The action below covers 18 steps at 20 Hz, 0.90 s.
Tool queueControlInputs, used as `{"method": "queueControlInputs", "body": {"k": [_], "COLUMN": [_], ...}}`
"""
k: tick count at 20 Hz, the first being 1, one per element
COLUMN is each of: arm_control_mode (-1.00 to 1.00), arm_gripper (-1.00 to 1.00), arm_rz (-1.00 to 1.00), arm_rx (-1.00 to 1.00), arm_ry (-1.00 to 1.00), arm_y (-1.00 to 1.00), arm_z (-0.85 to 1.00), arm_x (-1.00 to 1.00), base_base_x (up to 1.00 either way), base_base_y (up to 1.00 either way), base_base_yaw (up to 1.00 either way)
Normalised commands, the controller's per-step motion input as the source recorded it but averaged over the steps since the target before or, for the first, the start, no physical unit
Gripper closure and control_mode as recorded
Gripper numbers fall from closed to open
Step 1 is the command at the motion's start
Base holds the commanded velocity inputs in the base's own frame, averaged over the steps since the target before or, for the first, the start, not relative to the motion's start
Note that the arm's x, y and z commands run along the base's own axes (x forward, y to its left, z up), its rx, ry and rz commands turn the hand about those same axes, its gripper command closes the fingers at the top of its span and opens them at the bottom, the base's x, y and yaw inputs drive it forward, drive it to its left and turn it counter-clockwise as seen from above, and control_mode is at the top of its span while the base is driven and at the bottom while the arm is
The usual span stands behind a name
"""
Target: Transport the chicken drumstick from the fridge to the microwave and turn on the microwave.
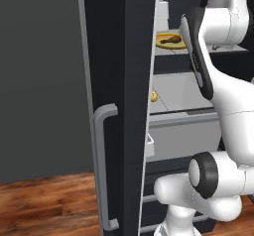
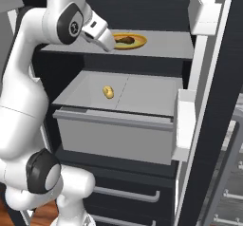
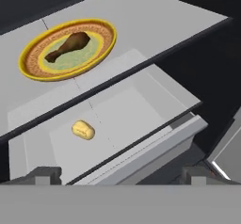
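Left base view: standing open, the fridge (image 1: 124,106), chicken drumstick (image 1: 170,40) lying on a yellow plate (image 1: 163,44) on the shelf. Right base view: hovering just beside the plate (image 2: 137,42), the gripper (image 2: 107,42). Hand view: fingertips (image 3: 44,175) spreading wide, gripping nothing, drumstick (image 3: 69,46) lying above a small yellow food item (image 3: 83,130) on the lower shelf.

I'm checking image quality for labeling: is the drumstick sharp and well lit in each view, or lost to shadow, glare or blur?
Hand view: chicken drumstick crisp, evenly lit, no glare. Left base view: small, soft-edged, beside the arm. Right base view: small and dark against the fridge shelf.
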Motion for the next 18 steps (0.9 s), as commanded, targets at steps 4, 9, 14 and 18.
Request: {"method": "queueControlInputs", "body": {"k": [4, 9, 14, 18], "arm_control_mode": [-1.0, -1.0, -1.0, -1.0], "arm_gripper": [-1.0, -1.0, -1.0, -1.0], "arm_rz": [-0.06, -0.05, -0.01, 0.0], "arm_rx": [0.0, 0.0, 0.0, 0.0], "arm_ry": [-0.1, -0.05, -0.01, 0.0], "arm_y": [0.03, 0.0, 0.0, 0.0], "arm_z": [0.0, 0.0, 0.0, 0.0], "arm_x": [0.28, 0.31, 0.42, 0.47], "base_base_x": [0.0, 0.0, 0.0, 0.0], "base_base_y": [0.0, 0.0, 0.0, 0.0], "base_base_yaw": [0.0, 0.0, 0.0, 0.0]}}
